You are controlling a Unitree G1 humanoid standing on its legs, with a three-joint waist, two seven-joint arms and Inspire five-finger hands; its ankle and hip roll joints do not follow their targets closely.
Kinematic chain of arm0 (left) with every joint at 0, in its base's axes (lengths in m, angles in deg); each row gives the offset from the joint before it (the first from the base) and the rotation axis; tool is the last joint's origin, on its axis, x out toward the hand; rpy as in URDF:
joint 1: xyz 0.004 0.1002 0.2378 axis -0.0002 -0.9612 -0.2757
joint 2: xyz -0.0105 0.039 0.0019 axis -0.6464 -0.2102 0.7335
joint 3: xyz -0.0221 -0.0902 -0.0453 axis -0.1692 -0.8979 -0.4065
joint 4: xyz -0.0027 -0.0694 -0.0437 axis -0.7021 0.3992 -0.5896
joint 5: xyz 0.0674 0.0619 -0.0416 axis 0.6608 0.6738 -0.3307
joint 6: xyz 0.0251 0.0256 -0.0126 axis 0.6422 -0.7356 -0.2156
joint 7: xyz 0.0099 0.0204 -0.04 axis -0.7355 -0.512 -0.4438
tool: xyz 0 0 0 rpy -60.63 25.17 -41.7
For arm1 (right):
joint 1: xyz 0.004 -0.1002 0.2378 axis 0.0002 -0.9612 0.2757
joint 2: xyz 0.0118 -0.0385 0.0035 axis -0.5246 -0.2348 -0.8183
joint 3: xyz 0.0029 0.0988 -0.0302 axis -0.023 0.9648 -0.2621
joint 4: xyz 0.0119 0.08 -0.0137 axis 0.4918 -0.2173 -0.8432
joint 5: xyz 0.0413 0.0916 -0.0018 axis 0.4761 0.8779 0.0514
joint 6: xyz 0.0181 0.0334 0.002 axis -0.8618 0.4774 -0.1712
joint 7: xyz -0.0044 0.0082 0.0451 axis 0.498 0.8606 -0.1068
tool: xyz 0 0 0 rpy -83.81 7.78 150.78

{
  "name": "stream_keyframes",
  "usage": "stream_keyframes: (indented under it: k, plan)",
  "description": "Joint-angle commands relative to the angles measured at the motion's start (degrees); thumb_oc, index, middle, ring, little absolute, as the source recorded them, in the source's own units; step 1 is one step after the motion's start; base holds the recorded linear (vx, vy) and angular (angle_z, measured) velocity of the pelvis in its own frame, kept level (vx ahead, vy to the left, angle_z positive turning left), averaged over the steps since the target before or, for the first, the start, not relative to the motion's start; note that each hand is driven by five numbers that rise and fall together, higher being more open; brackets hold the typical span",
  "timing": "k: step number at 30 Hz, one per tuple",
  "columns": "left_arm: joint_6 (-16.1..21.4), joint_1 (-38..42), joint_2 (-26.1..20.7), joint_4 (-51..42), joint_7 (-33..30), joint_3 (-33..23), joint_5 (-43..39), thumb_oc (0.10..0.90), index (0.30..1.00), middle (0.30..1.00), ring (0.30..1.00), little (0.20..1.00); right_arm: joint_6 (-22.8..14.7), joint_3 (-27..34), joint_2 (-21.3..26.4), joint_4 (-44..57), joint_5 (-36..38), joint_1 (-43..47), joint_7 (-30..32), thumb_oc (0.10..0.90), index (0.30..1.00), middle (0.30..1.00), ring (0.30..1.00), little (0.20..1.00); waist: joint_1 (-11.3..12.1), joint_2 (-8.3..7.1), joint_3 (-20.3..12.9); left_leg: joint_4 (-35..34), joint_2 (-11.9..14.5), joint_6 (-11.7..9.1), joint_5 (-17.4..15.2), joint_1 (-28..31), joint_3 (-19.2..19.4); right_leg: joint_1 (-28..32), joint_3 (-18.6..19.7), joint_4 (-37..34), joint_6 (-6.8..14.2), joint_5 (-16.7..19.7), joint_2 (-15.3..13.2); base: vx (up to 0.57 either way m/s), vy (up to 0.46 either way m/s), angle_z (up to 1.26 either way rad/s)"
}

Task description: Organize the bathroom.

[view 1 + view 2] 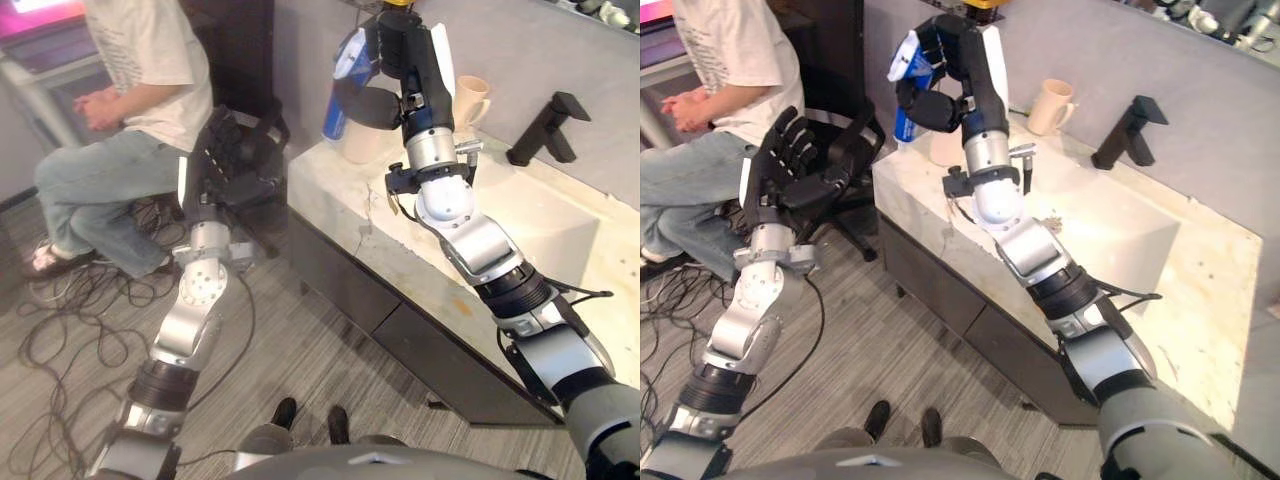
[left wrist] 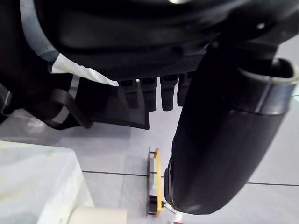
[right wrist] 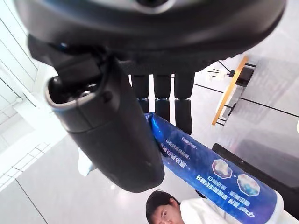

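Note:
My right hand (image 1: 400, 55) is raised high over the left end of the stone counter (image 1: 335, 190). It is shut on a long blue tube (image 1: 347, 75) with a white end, pinched between the thumb (image 3: 112, 135) and the fingers; the blue tube (image 3: 210, 172) slants out past them. The blue tube (image 1: 908, 70) hangs above a white cup (image 1: 940, 148) standing on the counter's corner. Off the counter, my left hand (image 1: 215, 150) is held up beside a black office chair (image 1: 260, 150), open, with straight fingers holding nothing.
A beige mug (image 1: 470, 100) stands by the wall and a black faucet (image 1: 545, 130) rises behind the sink basin (image 1: 545, 225). A person (image 1: 120, 100) sits at the left on the chair. Loose cables (image 1: 60, 300) lie on the floor there.

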Motion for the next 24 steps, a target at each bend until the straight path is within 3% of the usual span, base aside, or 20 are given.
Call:
stream_keyframes:
  k: [1, 9, 12, 15, 19, 20, 21, 24]
  plan:
    - [7.6, 3.9, -0.9, -3.6, 2.2, 0.0, 1.4, 0.8, 0.9, 0.9, 0.9, 0.9, -8.5, 6.8, -0.8, 0.4, -7.2, 12.6, 7.3, 0.4, 0.3, 0.3, 0.3, 0.3, 0.2, -2.3, -6.7, -0.1, -4.9, 4.0, -5.2, 4.7, 6.7, -2.7, -2.1, -2.6, 1.3, 7.0, -1.5, 0.14, -0.086, 0.09]
    - [6.7, 1.4, -1.6, -3.5, -0.2, 0.1, 2.1, 0.8, 0.9, 0.9, 0.9, 0.9, -8.5, 5.2, -2.0, -2.5, -12.5, 12.7, 9.9, 0.4, 0.3, 0.3, 0.3, 0.3, 1.9, -2.22, -8.6, -0.1, -3.4, 2.8, -5.1, 4.3, 9.6, 1.3, -3.0, -4.2, -0.3, 4.0, -1.1, 0.16, -0.054, -0.01]
    - [4.3, 0.0, -2.1, -0.4, -0.5, -0.8, 0.1, 0.8, 0.9, 0.9, 0.9, 0.9, -9.1, 5.2, -0.6, -4.0, -14.4, 12.6, 10.3, 0.4, 0.3, 0.3, 0.3, 0.3, 2.3, -2.47, -8.9, 0.8, -2.5, 1.9, -5.0, 4.2, 10.9, 2.5, -4.0, -4.2, -0.7, 3.2, -1.2, 0.19, -0.076, 0.13]
    - [4.4, -1.9, -2.3, 2.5, 1.7, -1.3, -1.3, 0.8, 0.9, 0.9, 0.9, 0.9, -9.7, 5.7, 1.2, -6.3, -14.9, 13.1, 10.8, 0.4, 0.3, 0.3, 0.3, 0.3, 2.4, -3.29, -8.4, 6.9, -2.1, 0.2, -5.9, 2.6, 11.7, 3.3, -5.0, -4.2, -1.3, 3.1, -1.9, 0.14, -0.07, 0.31]
    - [5.3, -3.9, -2.3, 2.6, 4.6, -2.1, -2.4, 0.8, 0.9, 0.9, 0.9, 0.9, -11.1, 7.0, 4.1, -6.7, -17.0, 10.9, 11.9, 0.4, 0.3, 0.3, 0.3, 0.3, 2.8, -4.01, -5.1, 24.5, -2.5, -1.1, -0.3, -3.8, 11.1, 5.1, -5.8, -4.0, -2.5, 3.5, -2.9, 0.08, -0.043, 0.36]
    - [5.5, -3.9, -2.2, 2.6, 4.8, -2.1, -2.3, 0.8, 0.9, 0.9, 0.9, 0.9, -11.3, 6.9, 4.3, -6.7, -17.3, 10.6, 12.1, 0.4, 0.3, 0.3, 0.3, 0.3, 2.9, -4.07, -4.7, 26.0, -2.6, -1.1, -0.1, -5.0, 11.1, 5.3, -5.6, -3.9, -2.6, 3.5, -3.0, 0.16, -0.014, 0.57]
    - [5.6, -4.0, -2.1, 2.9, 5.8, -2.0, -2.3, 0.8, 0.9, 0.9, 0.9, 0.9, -11.8, 6.8, 5.2, -6.9, -17.6, 10.4, 12.5, 0.4, 0.3, 0.3, 0.3, 0.3, 3.0, -4.05, -3.8, 25.5, -1.7, -1.1, -0.1, -7.5, 11.8, 5.9, -4.9, -3.7, -2.8, 3.3, -2.9, 0.16, 0.037, 0.37]
    - [6.1, -4.6, -2.4, 3.9, 7.2, -1.7, -2.5, 0.8, 0.9, 0.9, 0.9, 0.9, -12.1, 5.7, 5.8, -9.0, -17.9, 11.2, 13.8, 0.4, 0.3, 0.3, 0.3, 0.3, 3.3, -3.52, -3.7, 17.1, 0.3, -1.2, -0.4, -7.1, 12.7, 7.1, -4.3, -3.8, -2.5, 2.1, -2.4, 0.23, 0.078, 0.11]
